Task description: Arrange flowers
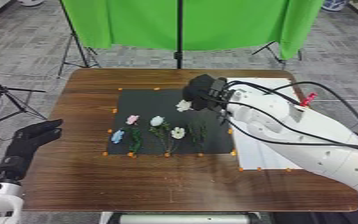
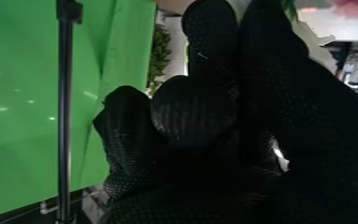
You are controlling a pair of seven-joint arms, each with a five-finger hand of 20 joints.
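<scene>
Okay, your right arm [image 1: 309,132] slants forward and inward from the right, crossing above the white sheet [image 1: 266,159], with your right hand [image 1: 200,89] over the far right part of the dark mat [image 1: 149,97]. Right beside that hand, toward you, sits a white flower [image 1: 184,105]; the hand is mostly closed, but whether it's gripping the flower, you can't tell from these views. Over on your left, the forearm points forward and your left hand [image 1: 31,142] hangs by the table's [image 1: 87,185] left edge, fingers loosely extended, thumb apart, holding nothing. And the rest of the flowers? They're on the mat: the blue flower [image 1: 117,136] nearest your left side, the pink flower [image 1: 132,119] a little farther forward, then the pale bloom [image 1: 157,121] and the cream bloom [image 1: 177,132] near the middle, with green sprigs [image 1: 198,136] to their right.
</scene>
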